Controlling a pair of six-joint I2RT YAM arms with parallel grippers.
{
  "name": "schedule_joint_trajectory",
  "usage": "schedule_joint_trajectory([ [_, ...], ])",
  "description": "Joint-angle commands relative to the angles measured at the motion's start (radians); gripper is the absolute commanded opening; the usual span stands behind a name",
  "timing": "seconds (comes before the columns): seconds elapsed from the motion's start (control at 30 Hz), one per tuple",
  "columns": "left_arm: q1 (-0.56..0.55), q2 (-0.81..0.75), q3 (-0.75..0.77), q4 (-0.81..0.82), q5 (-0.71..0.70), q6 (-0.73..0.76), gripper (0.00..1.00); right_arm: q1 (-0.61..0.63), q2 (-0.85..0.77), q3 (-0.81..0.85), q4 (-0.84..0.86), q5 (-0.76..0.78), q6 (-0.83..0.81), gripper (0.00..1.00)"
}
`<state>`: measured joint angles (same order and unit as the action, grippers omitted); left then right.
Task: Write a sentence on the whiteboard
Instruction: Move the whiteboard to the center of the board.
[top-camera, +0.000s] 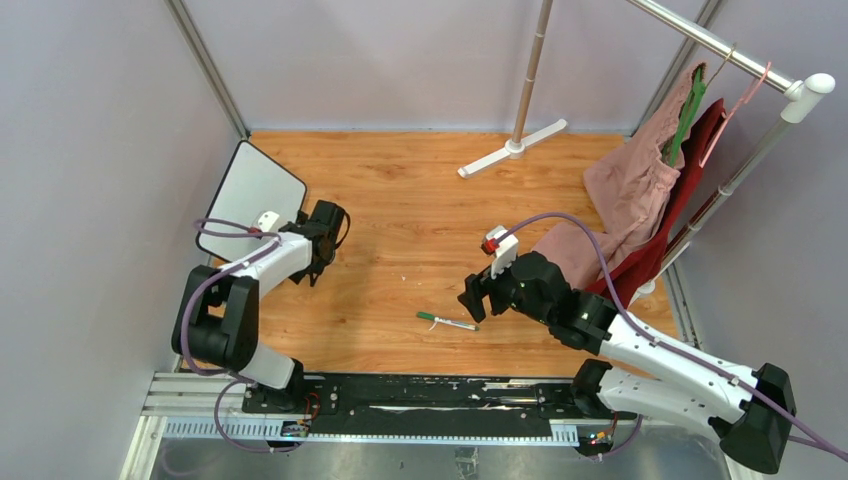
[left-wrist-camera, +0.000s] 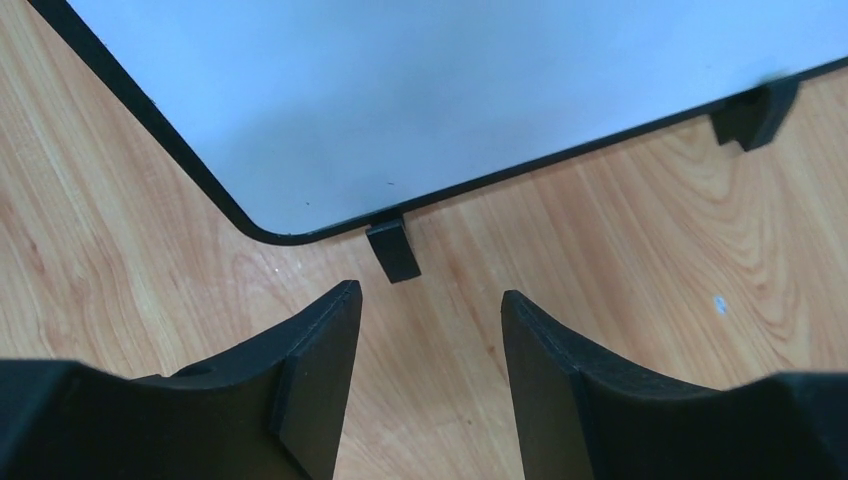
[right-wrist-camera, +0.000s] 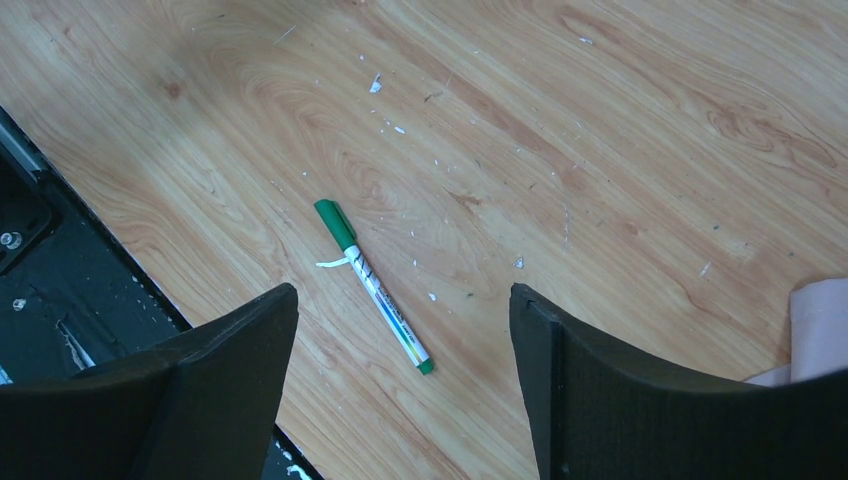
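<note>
Whiteboard (top-camera: 250, 195) sits at the far left of the worktop (top-camera: 420, 220), close to the side wall. Its face looks blank in both views that show it; I see no writing. Left tool (left-wrist-camera: 430, 300) is at the board's near corner, jaws partly open with nothing between them, just beside one black foot (left-wrist-camera: 392, 250). Right tool (right-wrist-camera: 405, 295) is spread wide and empty, hanging above the green marker (right-wrist-camera: 372, 285). The marker lies flat near the front edge, well apart from the board.

Risks, my read:
- If the left tool nips the foot or the thin border off-centre, the board twists or tips. It looks light and stands only on small feet.
- The marker is thin and flat on the wood. A skewed pinch rolls it, or shoves it toward the black rail (right-wrist-camera: 60, 290).
- The cap looks on. Pulling it likely needs both tools, and the left one is over at the board.
- The pink garment (right-wrist-camera: 820, 330) pokes into the right wrist view, so the arm or its cable could snag it.

Can't make out:
- Whether the board is upright or leaning. The top view foreshortens it and the left arm covers its lower edge.
- The left wrist view shows one corner and two feet; the rest is cut off.
- The marker label is too small to read.
- The right tool's height over the marker.
</note>
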<state>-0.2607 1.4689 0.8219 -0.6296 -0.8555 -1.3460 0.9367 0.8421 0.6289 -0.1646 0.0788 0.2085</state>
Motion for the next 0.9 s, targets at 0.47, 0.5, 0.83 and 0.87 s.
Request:
schedule_joint_trajectory([
  [0.47,0.068,0.166,0.072,0.044,-0.018,-0.03,0.52,0.013,-0.027,-0.021,0.025,0.028,-0.023,0.82],
  [0.5,0.07,0.17,0.07,0.046,-0.016,-0.032,0.52,0.013,-0.032,-0.024,0.024,0.031,-0.022,0.82],
  [0.83,0.083,0.163,0.054,0.065,-0.005,-0.028,0.47,0.013,-0.04,-0.031,0.027,0.036,-0.022,0.82],
  [0.87,0.084,0.163,0.053,0.066,-0.002,-0.027,0.47,0.013,-0.041,-0.033,0.028,0.038,-0.023,0.82],
])
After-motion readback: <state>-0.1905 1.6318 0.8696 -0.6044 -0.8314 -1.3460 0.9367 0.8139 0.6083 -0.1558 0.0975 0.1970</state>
